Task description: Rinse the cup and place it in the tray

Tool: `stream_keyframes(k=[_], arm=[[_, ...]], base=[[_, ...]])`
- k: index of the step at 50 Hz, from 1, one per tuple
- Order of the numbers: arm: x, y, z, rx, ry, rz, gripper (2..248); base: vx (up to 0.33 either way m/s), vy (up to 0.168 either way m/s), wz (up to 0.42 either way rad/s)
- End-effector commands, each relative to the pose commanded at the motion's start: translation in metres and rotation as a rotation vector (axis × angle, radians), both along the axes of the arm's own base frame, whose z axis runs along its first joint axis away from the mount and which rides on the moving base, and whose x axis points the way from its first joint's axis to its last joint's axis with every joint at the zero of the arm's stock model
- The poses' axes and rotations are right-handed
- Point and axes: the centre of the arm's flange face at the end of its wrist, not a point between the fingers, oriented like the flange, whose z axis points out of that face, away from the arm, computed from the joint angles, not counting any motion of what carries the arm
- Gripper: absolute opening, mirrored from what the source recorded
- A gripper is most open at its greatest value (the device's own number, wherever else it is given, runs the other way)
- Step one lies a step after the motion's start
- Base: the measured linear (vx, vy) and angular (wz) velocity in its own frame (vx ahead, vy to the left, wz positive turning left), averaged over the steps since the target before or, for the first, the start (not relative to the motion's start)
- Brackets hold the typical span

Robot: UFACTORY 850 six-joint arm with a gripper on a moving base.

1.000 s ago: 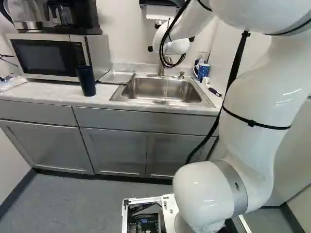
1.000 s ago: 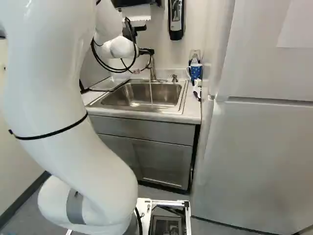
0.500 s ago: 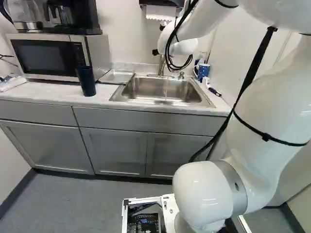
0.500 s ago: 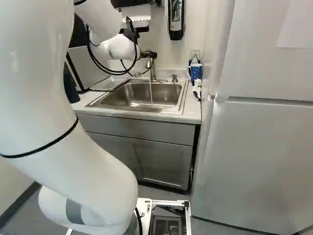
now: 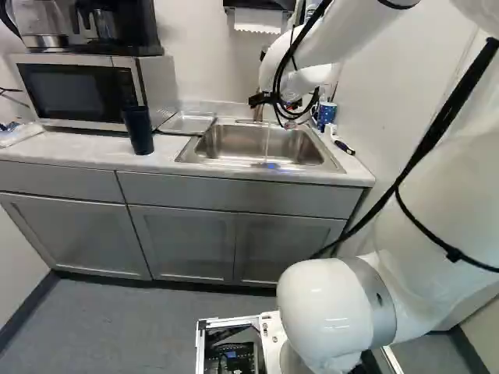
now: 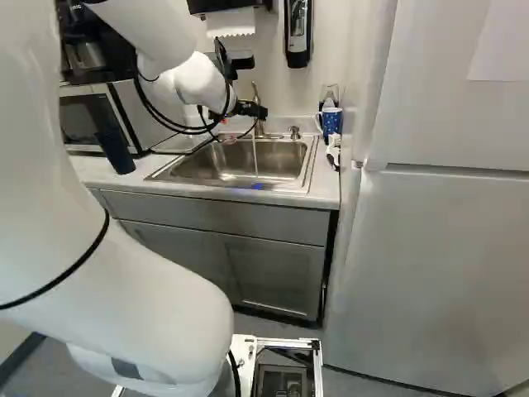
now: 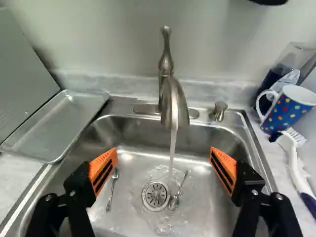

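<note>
Working at the faucet, by judgement: gripper [image 7: 163, 150], fingers spread and empty, over the sink [image 7: 207, 207], faucet [image 7: 175, 106] running; dark cup [image 5: 138, 130], the likely target, by the microwave [image 5: 74, 89]. Next move calls for staying at the sink

Multicoloured dots, red and yellow among them, pattern the blue mug [image 7: 288, 112] at my two o'clock, its handle white. The brush [image 7: 296, 170] at three is white and dark blue; the tray [image 7: 57, 126] at ten, silver-grey. Black stripes mark my orange finger pads [image 7: 109, 159].
</note>
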Motion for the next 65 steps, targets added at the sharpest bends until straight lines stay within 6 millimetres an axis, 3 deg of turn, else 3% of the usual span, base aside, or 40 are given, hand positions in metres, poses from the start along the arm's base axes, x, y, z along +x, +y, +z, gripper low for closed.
stream_keyframes(k=[22, 51, 65], arm=[[-0.020, -0.001, -0.017, 0.002, 0.229, -0.002, 247], [-0.020, 0.000, -0.017, 0.002, 0.225, 0.000, 247], [-0.020, 0.016, -0.017, -0.002, 0.225, 0.037, 247]], base=[[0.000, 0.000, 0.000], [0.000, 0.000, 0.000], [0.000, 0.000, 0.000]])
